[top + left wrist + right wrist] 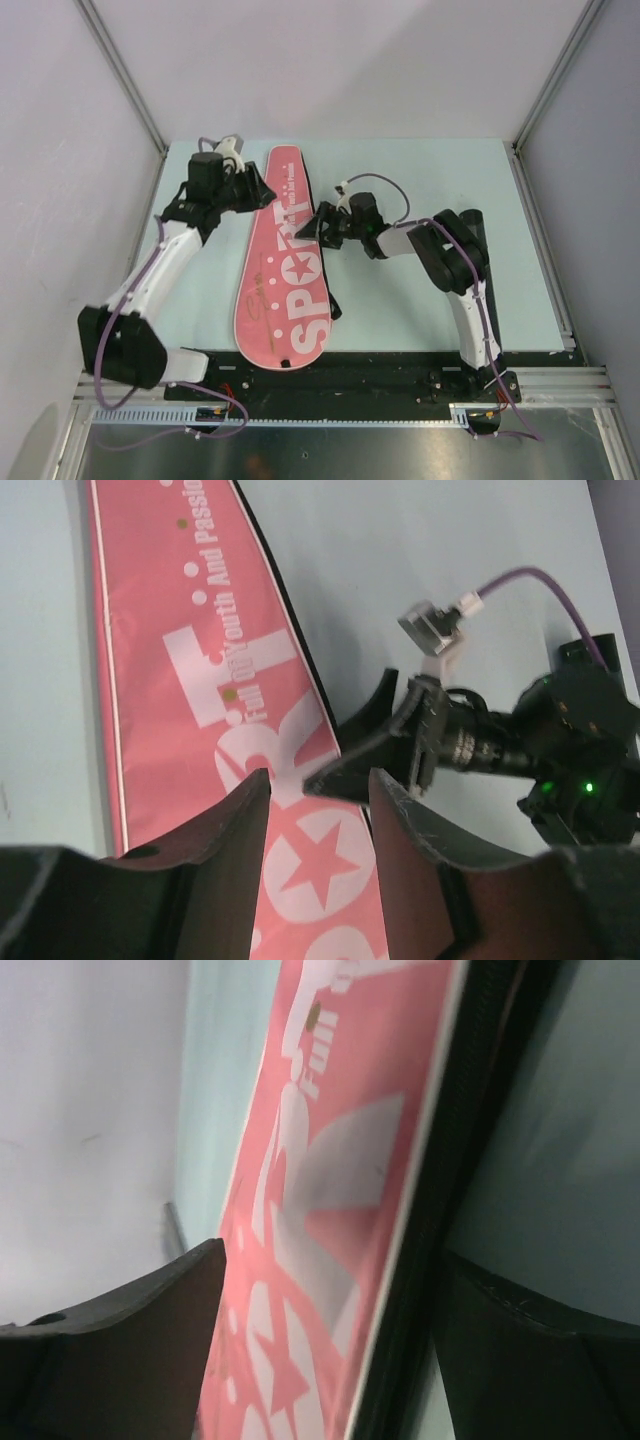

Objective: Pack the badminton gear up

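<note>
Lying lengthwise on the desk (420, 290), the bag (290, 270) has the left claw (262, 193), released, at its narrow far end and the right claw (310, 228), released, straddling its right edge.

White arms (165, 255) carry black joints (125, 345), black hands (265, 195), purple cables (378, 178).

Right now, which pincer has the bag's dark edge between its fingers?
The right pincer: its fingers stand apart on either side of the dark edge of the pink bag. The left pincer is open over the bag's pink face instead.
</note>
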Robot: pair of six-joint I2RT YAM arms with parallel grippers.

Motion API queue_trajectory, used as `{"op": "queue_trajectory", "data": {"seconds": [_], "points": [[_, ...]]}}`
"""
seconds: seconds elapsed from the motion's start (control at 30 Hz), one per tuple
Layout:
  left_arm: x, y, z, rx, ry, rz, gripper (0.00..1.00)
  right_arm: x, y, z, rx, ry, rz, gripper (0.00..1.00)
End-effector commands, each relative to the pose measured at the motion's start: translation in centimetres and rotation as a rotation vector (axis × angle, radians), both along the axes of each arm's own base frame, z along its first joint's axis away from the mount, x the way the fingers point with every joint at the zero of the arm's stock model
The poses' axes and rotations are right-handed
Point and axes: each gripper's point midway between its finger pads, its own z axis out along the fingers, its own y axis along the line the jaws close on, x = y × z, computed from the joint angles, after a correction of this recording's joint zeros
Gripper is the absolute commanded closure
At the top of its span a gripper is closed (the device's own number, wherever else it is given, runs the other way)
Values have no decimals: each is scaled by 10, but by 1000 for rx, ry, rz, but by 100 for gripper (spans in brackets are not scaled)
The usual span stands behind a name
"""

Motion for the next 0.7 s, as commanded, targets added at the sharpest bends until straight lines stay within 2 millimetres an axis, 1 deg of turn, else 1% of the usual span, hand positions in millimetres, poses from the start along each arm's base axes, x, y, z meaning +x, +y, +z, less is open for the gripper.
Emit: {"op": "queue_trajectory", "data": {"seconds": [0.0,0.03,0.07,0.1,0.13,0.17,0.2,0.23,0.27,0.3,0.33,0.37,0.4,0.43,0.47,0.5,0.53,0.57,0.6,0.63,0.67], "points": [[-27,17,16,20,-84,54,49,10,8,-39,-284,-53,-68,19],[-35,20,8,28,-74,59,48,11,11,-38,-308,-73,-64,22],[-42,22,17,24,-104,63,45,15,17,-28,-314,-101,-63,26],[-46,25,16,23,-106,67,44,17,19,-23,-310,-133,-37,43],[-51,27,12,17,-97,70,43,20,23,-16,-302,-160,-12,53],[-58,28,19,1,-116,64,39,33,28,4,-295,-197,9,63],[-61,32,21,-14,-118,72,37,35,29,8,-315,-218,48,89],[-69,28,21,-46,-113,53,36,31,24,6,-389,-247,126,99],[-72,28,22,-64,-112,45,35,32,23,13,-416,-287,173,100],[-75,30,22,-77,-109,47,34,44,31,48,-413,-376,195,100],[-81,27,18,-110,-89,34,34,38,19,47,-493,-402,267,100],[-86,29,24,-124,-112,38,32,36,16,57,-512,-435,303,100],[-87,33,26,-137,-118,56,32,45,19,94,-505,-519,311,100],[-90,36,29,-147,-134,66,32,36,5,93,-585,-531,375,100],[-88,43,35,-160,-159,90,32,45,-4,104,-655,-571,345,100],[-90,45,36,-189,-155,109,31,48,-5,130,-677,-635,336,100],[-92,47,43,-210,-174,119,30,40,-14,133,-729,-625,366,100],[-91,51,49,-238,-190,128,30,45,-23,141,-813,-672,351,100],[-91,52,51,-275,-182,147,30,46,-29,146,-862,-691,343,100],[-91,53,53,-294,-185,163,28,37,-27,159,-902,-723,346,100],[-89,57,53,-310,-179,196,27,43,-37,164,-1000,-766,310,100]]}}
